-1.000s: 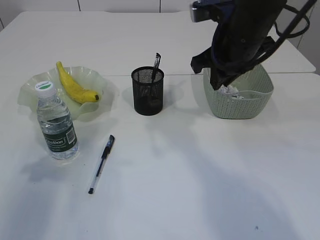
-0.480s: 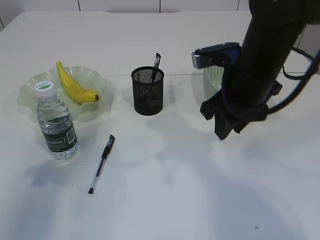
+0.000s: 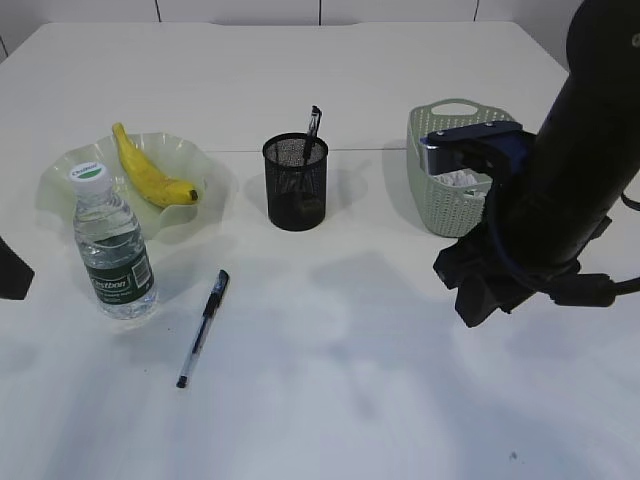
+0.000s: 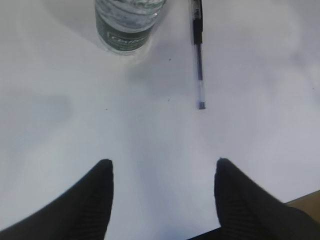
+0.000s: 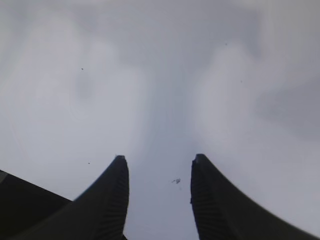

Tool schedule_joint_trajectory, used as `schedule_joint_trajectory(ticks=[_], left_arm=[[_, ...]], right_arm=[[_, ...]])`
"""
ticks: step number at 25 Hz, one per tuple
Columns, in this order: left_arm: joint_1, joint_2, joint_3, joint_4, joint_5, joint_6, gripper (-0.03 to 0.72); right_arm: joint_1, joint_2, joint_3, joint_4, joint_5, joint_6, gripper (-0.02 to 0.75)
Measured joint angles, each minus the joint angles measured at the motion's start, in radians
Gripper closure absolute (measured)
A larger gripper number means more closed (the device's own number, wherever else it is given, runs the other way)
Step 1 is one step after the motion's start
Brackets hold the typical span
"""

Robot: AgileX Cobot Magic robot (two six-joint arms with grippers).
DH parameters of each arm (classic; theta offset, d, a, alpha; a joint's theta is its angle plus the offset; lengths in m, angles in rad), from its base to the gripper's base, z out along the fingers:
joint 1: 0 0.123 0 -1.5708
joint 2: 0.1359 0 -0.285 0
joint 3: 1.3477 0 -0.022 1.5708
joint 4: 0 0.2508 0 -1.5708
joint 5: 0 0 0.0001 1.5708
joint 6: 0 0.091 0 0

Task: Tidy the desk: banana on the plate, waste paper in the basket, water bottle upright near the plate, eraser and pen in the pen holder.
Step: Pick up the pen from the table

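Observation:
The banana point(image 3: 152, 176) lies on the pale green plate point(image 3: 60, 175). The water bottle point(image 3: 113, 248) stands upright in front of the plate and shows in the left wrist view point(image 4: 129, 22). A black pen point(image 3: 203, 326) lies on the table right of the bottle, also in the left wrist view point(image 4: 198, 55). The black mesh pen holder point(image 3: 295, 182) holds a pen. Waste paper point(image 3: 458, 179) sits in the green basket point(image 3: 437, 205). My right gripper point(image 5: 158, 162) is open and empty over bare table, its arm in front of the basket. My left gripper point(image 4: 162, 165) is open and empty, near the table's left front. No eraser shows.
The white table point(image 3: 330, 380) runs to a seam behind the pen holder. The right arm's dark body point(image 3: 560, 200) stands at the right and hides part of the basket. A dark part of the left arm point(image 3: 12, 272) shows at the left edge.
The right arm has drawn back from above the basket toward the front right, and the basket with the paper now shows. A part of the left arm has come in at the left edge.

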Motion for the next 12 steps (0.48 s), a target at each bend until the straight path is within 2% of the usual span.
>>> schedule_joint_trajectory(ticks=[12], left_arm=[[-0.168, 0.135, -0.204, 0.055, 0.011, -0.065, 0.245]], right_arm=[[0.000, -0.068, 0.000, 0.005, 0.029, 0.010, 0.421]])
